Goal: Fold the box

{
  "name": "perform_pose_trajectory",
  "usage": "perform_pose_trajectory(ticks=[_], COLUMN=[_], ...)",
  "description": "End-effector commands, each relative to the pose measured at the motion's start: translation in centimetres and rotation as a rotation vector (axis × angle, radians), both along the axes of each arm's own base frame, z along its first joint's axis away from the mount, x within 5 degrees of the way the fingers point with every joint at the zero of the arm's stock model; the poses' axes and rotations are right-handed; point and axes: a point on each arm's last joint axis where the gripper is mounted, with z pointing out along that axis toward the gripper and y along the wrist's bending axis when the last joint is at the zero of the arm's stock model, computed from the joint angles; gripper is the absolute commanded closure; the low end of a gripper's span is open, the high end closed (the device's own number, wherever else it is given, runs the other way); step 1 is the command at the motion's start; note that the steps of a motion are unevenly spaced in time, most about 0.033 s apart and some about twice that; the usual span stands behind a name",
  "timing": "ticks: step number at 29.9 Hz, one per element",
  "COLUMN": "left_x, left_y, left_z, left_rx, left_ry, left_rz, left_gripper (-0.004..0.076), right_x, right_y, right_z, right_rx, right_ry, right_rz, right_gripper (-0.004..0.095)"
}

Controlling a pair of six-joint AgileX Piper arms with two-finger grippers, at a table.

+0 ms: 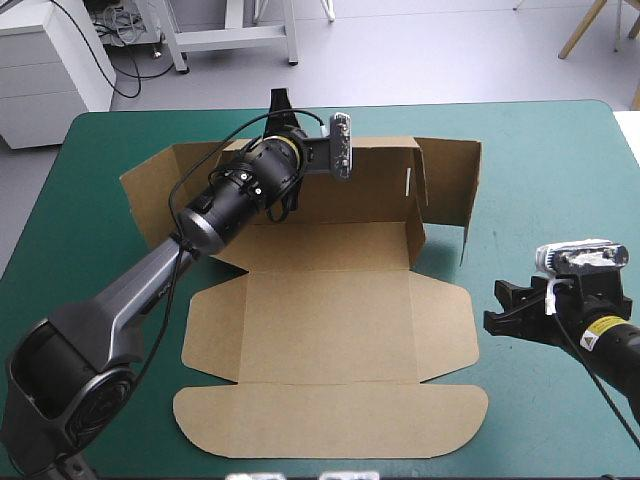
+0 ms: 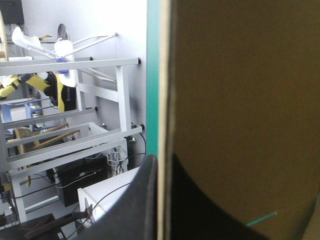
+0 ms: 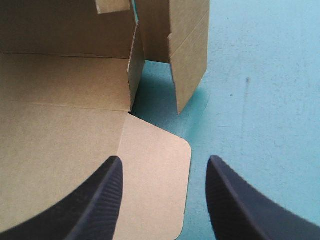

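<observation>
High view: brown box [image 1: 330, 330] mid-counter [image 1: 560, 170], base and near lid flat, far wall raised, right end panels standing. Left pincer [image 1: 280, 106] clamped on far wall's top edge, board pinched in it. Right pincer [image 1: 497, 308] wide, off box, just beside rounded right flap [image 1: 445, 330]. Step judged: wall-raising, early. Next likely: right pincer slips under flap, lifts it upright; left must hold wall steady.

The cut-board box [image 1: 325, 330] is plain brown, the table's cover [image 1: 540, 180] teal-green, and the curved fingers [image 3: 100, 200] of the right tool [image 3: 165, 160] black, finely ribbed.
</observation>
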Motion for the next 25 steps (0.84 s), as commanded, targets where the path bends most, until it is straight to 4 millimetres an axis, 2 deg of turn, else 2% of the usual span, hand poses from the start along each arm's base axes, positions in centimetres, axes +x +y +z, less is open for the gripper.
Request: perform_pose_trajectory(ticks=[1, 8, 14, 17, 22, 25], left_x=[-1.5, -3.7, -5.8, -6.1, -6.4, -6.5], left_y=[0.4, 0.0, 0.7, 0.9, 1.0, 1.0], left_z=[1.6, -0.9, -2.6, -3.7, -5.6, -6.0], left_rx=[-0.059, -0.073, -0.067, -0.032, 0.021, 0.027], left_ry=[-0.092, -0.129, -0.099, -0.098, -0.085, -0.086], left_rz=[-0.047, -0.101, -0.16, -0.182, -0.222, -0.24], left_gripper=[0.0734, 0.0734, 0.0734, 0.0734, 0.0734, 0.0734], right_x=[1.4, 3.2, 5.8, 7.8, 12.2, 14.7], right_y=[0.2, 0.5, 0.1, -0.6, -2.5, -3.0], right_z=[1.0, 1.3, 3.2, 4.1, 5.3, 5.5], right_rx=[0.008, 0.021, 0.019, 0.025, 0.09, 0.098], right_ry=[-0.058, -0.051, -0.021, 0.009, 0.068, 0.117], right_rz=[-0.018, -0.034, -0.026, -0.026, 0.019, 0.051], right_gripper=[0.045, 0.045, 0.0465, 0.0481, 0.0481, 0.0481])
